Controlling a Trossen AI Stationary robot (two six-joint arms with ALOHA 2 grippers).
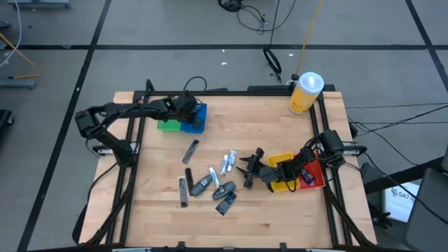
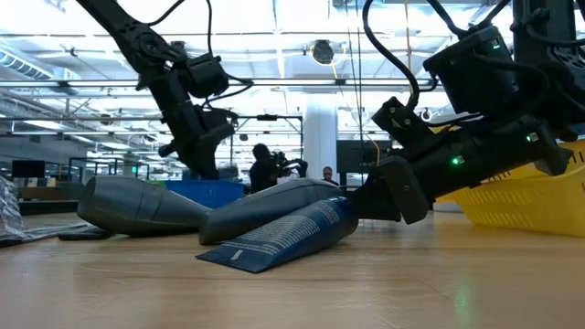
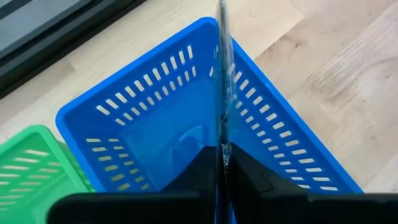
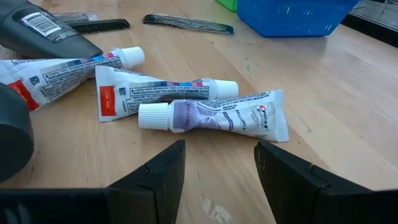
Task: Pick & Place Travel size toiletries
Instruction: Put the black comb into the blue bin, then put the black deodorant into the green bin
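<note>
left pincer (image 3: 222, 163) nips a thin, possibly comb-like item (image 3: 221, 74) over the blue tray (image 3: 155, 124).
right pincer (image 4: 217, 163) gapes empty; soft light tube (image 4: 214, 116), grip mid-body.

Wooden table (image 1: 280, 210) carrying trays and toiletries.
Blue tray (image 1: 196, 119), green tray (image 1: 168, 125), yellow bottle (image 1: 305, 93) and scattered travel size toiletries (image 1: 210, 182) are lying directly on it.

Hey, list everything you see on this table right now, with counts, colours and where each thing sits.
Blue basket: one, blue, far left.
Green basket: one, green, beside the blue basket.
Yellow basket: one, yellow, right side.
Red basket: one, red, right edge.
Bottle: one, yellow, white cap, far right corner.
Toothpaste tubes: three, white, table middle.
Dark tubes: several, grey-black, near middle.
Thin flat item: one, dark, in left claw.
Left claw: over blue basket.
Right claw: open, facing the toothpaste tubes.
</note>
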